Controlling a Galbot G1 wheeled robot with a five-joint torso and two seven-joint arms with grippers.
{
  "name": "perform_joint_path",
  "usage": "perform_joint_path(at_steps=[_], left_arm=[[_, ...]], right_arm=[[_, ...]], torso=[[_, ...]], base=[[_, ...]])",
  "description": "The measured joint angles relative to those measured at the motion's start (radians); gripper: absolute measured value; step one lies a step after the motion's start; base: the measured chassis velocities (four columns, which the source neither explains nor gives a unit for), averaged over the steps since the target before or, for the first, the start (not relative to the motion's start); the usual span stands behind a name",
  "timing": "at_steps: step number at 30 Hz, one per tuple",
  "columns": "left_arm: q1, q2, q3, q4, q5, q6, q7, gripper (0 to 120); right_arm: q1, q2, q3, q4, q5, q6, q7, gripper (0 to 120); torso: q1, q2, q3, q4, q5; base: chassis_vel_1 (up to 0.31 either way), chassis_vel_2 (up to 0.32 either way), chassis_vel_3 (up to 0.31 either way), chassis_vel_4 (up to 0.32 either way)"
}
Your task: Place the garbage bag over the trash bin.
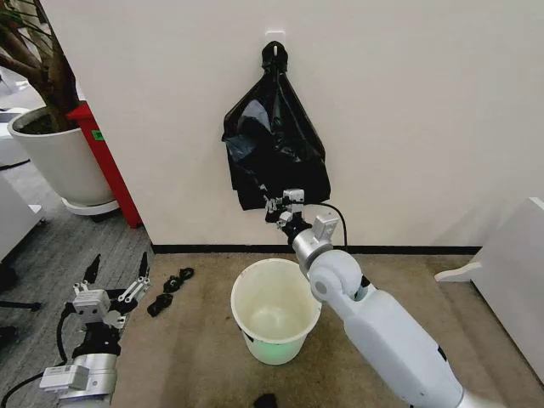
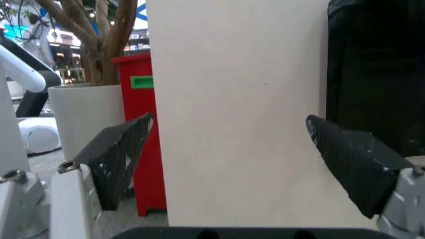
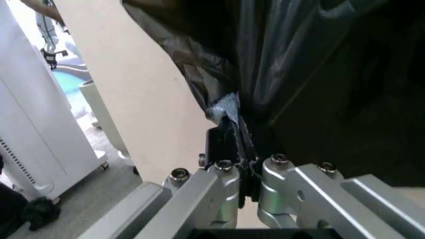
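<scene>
The garbage bag [image 1: 274,136], black, glossy and crinkled, hangs from a hook on the wall, gathered to a knot at the top. My right gripper [image 1: 286,205] reaches up to the bag's lower edge and is shut on a fold of the plastic [image 3: 234,130]. Directly below stands the trash bin [image 1: 245,289], a cream-white round bucket, upright and open. My left gripper [image 1: 117,270] is at the left, about as high as the right one, open with nothing between its fingers [image 2: 118,150]. Past them the left wrist view shows the wall and the bag's edge [image 2: 378,64].
A large white plant pot [image 1: 61,161] with a tree and a red cabinet [image 1: 106,161] stand at the left by the wall. Small black pieces [image 1: 170,285] lie on the carpet left of the bin, another [image 1: 265,399] in front. White furniture [image 1: 510,272] stands at the right.
</scene>
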Motion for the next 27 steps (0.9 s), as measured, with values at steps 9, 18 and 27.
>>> perform_joint_path(at_steps=[9,18,27], left_arm=[[0.0,-0.001,0.0,0.003,0.001,0.0,0.0,89],[-0.002,-0.001,0.0,0.004,0.001,-0.001,0.0,88],[-0.002,-0.001,-0.001,0.004,0.0,-0.002,0.001,88]], right_arm=[[-0.039,0.008,0.001,-0.019,-0.023,0.006,-0.014,0],[-0.089,-0.001,-0.013,-0.028,-0.056,0.017,-0.033,0],[-0.12,0.006,-0.016,-0.043,-0.075,0.022,-0.043,0]], torso=[[0.0,0.0,0.0,0.0001,0.0],[0.0,0.0,0.0,0.0,0.0],[0.0,0.0,0.0,0.0,0.0]], base=[[0.0,0.0,0.0,0.0],[0.0,0.0,0.0,0.0],[0.0,0.0,0.0,0.0]])
